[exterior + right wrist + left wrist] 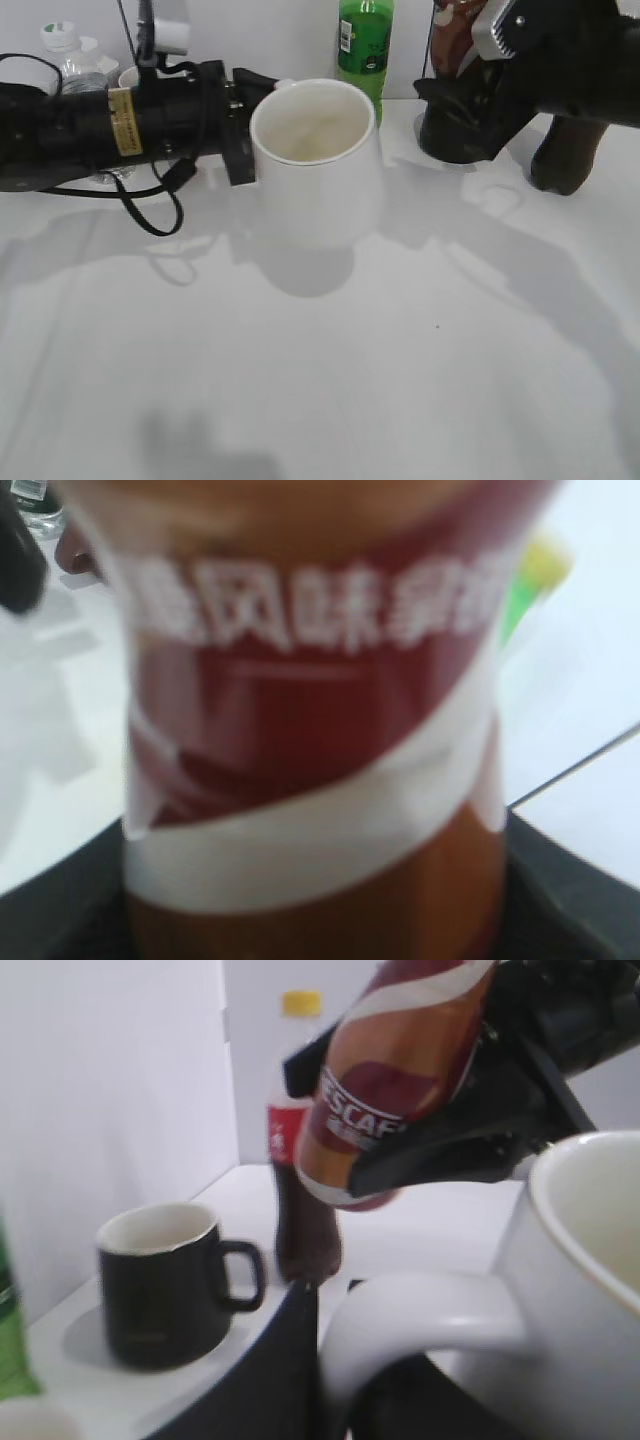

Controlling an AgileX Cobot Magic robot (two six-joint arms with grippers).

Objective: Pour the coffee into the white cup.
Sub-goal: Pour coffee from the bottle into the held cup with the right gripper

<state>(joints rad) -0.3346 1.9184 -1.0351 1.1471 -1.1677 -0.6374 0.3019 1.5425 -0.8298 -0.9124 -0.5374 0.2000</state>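
The white cup (315, 160) is lifted off the white table at the middle. My left gripper (243, 130) is shut on its handle from the left. In the left wrist view the handle (430, 1310) sits between the black fingers (335, 1360), with the cup's wall (580, 1290) at the right. My right gripper (500, 40) is shut on the brown and red coffee bottle (452, 30) at the top right, above and right of the cup. The bottle hangs tilted in the left wrist view (400, 1080) and fills the right wrist view (310, 730). Its mouth is hidden.
A black mug (455, 130) (160, 1280) and a cola bottle (565, 155) (305, 1220) stand at the back right. A green bottle (365, 45) stands behind the cup. A clear water bottle (70, 60) is at the back left. A wall closes the far side.
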